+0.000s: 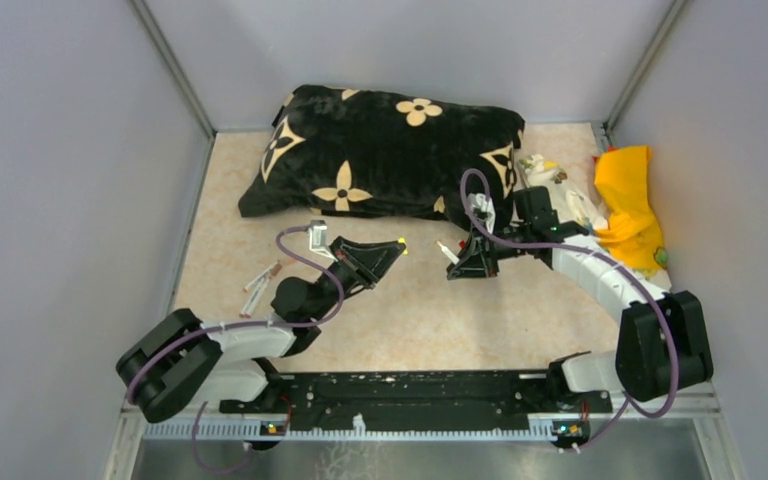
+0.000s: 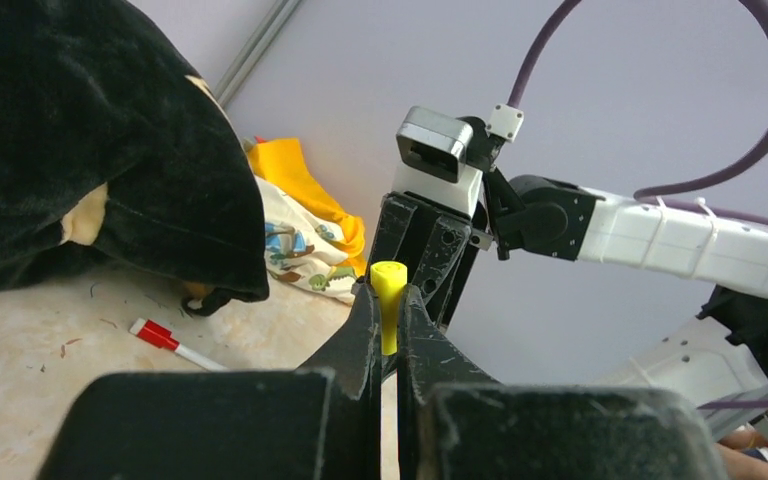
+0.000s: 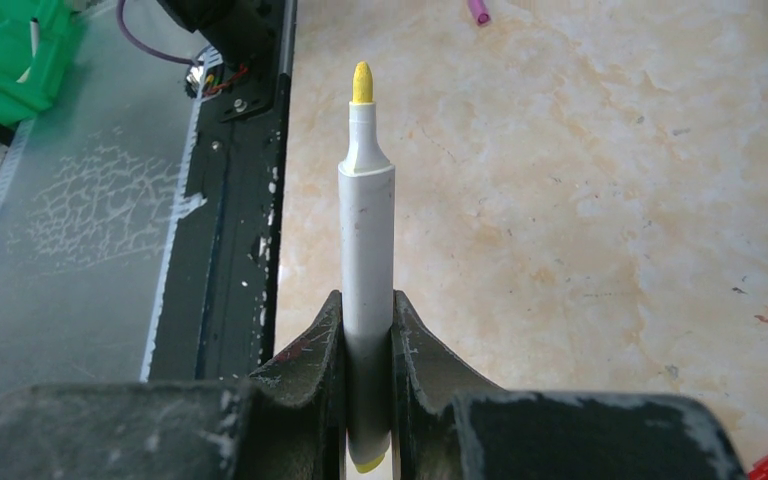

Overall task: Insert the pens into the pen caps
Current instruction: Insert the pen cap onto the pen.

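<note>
My left gripper (image 2: 388, 305) is shut on a small yellow pen cap (image 2: 389, 290) that stands out past the fingertips; from above, this gripper (image 1: 396, 247) hovers mid-table with the cap as a yellow dot. My right gripper (image 3: 366, 305) is shut on a white pen (image 3: 367, 240) whose bare yellow tip (image 3: 361, 82) points away from the wrist. The right gripper (image 1: 460, 268) hangs a short way right of the left one, facing it with a gap between. A red-capped pen (image 2: 175, 345) lies on the table by the cushion. A pink cap (image 3: 479, 12) lies on the tabletop.
A large black cushion with cream flowers (image 1: 380, 150) fills the back of the table. Yellow cloth (image 1: 630, 205) and patterned fabric (image 2: 295, 250) lie at the back right. Two more pens (image 1: 260, 285) lie at the left. The black base rail (image 1: 410, 390) runs along the near edge.
</note>
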Tool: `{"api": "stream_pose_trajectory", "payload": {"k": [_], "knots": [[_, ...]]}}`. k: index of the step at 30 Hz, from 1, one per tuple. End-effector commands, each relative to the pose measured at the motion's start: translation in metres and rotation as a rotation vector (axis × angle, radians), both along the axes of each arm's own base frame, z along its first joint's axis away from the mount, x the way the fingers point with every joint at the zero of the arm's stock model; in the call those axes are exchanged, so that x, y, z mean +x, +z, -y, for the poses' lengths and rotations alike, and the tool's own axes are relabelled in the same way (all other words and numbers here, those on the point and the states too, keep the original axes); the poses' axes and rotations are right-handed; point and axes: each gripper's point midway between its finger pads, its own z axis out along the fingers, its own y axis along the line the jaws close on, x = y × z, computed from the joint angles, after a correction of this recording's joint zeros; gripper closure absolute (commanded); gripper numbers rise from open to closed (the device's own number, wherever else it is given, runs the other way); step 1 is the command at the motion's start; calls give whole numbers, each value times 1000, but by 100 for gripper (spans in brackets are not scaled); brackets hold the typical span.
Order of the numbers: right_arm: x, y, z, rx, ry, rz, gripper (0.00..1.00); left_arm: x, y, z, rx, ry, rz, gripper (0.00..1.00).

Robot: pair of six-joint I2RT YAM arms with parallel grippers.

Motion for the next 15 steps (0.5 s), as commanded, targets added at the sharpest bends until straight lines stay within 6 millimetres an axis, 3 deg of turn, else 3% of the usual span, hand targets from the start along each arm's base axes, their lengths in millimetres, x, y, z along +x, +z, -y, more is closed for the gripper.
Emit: {"api": "stream_pose_trajectory", "payload": {"k": [1, 7, 15], "knots": [[15, 21, -6, 63, -59, 41, 100, 10, 19, -4, -92, 59, -15, 100], [16, 36, -16, 137, -96, -6, 100, 20, 25, -9, -196, 112, -46, 100], [0, 37, -40, 130, -78, -68, 100, 26, 25, 5, -224, 145, -43, 100]]}}
